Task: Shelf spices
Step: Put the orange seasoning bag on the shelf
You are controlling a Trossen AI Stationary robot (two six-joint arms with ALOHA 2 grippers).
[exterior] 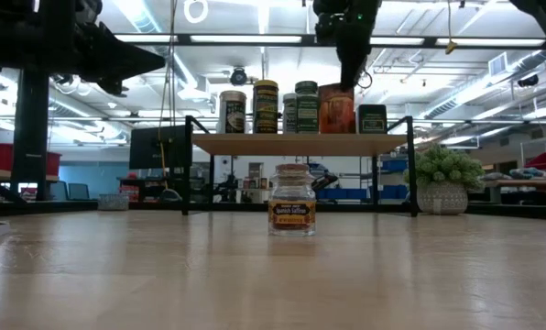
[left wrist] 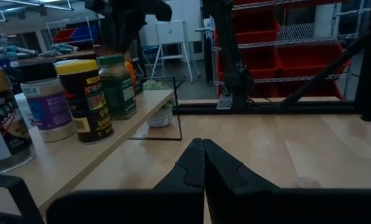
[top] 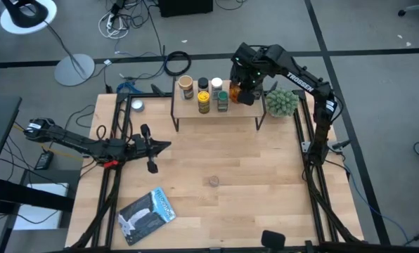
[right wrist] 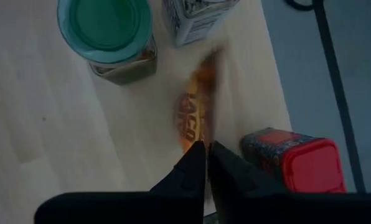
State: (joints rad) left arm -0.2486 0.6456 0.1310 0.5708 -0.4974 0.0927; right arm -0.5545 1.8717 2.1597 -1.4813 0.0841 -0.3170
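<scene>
With the right hand (right wrist: pixel 206 148) nearly closed on a thin orange packet (right wrist: pixel 195 112) standing on the wood-topped shelf (top: pixel 216 114), early release risked toppling it against neighbouring jars

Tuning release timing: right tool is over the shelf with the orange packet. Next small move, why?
Probably ease the right tool open: the thin orange packet in its tips already stands on the light wood shelf between green-lidded jar and red-lidded tin. Left tool waits shut.
</scene>
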